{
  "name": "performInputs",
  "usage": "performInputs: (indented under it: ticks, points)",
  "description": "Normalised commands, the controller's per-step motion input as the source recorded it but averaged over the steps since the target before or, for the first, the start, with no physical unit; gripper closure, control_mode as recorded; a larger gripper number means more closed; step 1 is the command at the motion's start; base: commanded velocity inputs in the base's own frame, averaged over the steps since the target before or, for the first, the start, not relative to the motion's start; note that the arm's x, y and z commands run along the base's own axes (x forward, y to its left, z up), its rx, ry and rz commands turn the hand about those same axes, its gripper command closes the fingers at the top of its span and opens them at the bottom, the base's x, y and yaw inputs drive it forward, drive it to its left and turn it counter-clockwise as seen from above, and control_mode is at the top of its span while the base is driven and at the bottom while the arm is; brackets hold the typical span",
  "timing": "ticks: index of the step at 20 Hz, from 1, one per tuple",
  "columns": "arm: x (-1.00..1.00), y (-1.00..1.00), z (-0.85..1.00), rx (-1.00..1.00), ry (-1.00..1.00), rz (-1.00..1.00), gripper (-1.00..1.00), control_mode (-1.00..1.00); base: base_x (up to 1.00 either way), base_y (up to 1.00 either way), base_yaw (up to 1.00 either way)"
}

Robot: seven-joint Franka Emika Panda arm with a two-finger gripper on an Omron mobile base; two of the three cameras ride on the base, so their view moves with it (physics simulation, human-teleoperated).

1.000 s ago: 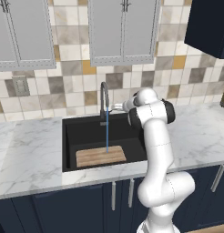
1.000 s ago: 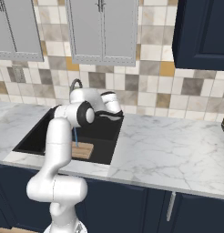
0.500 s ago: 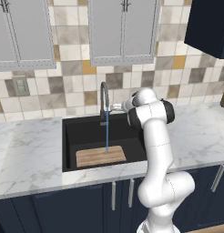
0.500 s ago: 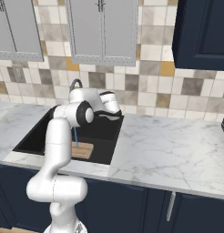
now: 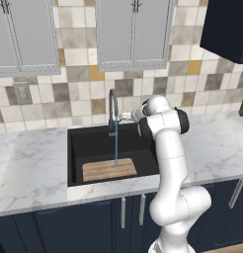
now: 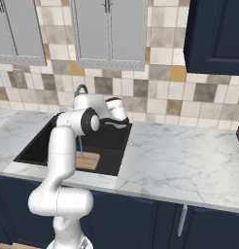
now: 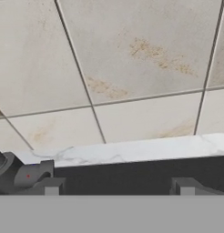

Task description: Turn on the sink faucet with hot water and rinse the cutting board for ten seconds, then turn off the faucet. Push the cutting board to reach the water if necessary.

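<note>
the black sink (image 5: 76,148) is set into the marble counter (image 5: 29,168), under a tiled wall (image 5: 84,94). the dark gooseneck faucet (image 5: 112,106) rises at the far edge of the basin, and a thin blue stream of water (image 5: 116,148) falls straight from its spout onto the cutting board (image 5: 109,170). the board lies flat on the sink floor, toward the near wall; the stream lands on its right half, near the far edge. from the right base view a corner of the board (image 6: 87,160) and a short piece of the stream (image 6: 80,145) show past the arm.

the white arm bends over the right side of the sink, with the gripper (image 5: 127,117) held just right of the faucet's stem, at about the height of its lever. in the hand view the gripper (image 7: 116,186) points at the tiled wall and the counter's back edge; its two dark fingertips (image 7: 49,185) stand well apart with nothing between them. a grey part of the faucet (image 7: 22,175) sits just beside the left fingertip; i cannot tell if they touch.
</note>
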Motion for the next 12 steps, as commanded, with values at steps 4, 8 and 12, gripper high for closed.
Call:
performInputs:
  ticks: [4,8,12]
  points:
    - [0.00,0.34,0.00,0.00,0.00,0.00,-1.00,-1.00,0.00,0.00,0.00]
    - [0.00,0.37,0.00,0.00,0.00,0.00,-1.00,-1.00,0.00,0.00,0.00]
    - [0.00,0.38,0.00,0.00,0.00,0.00,-1.00,-1.00,0.00,0.00,0.00]
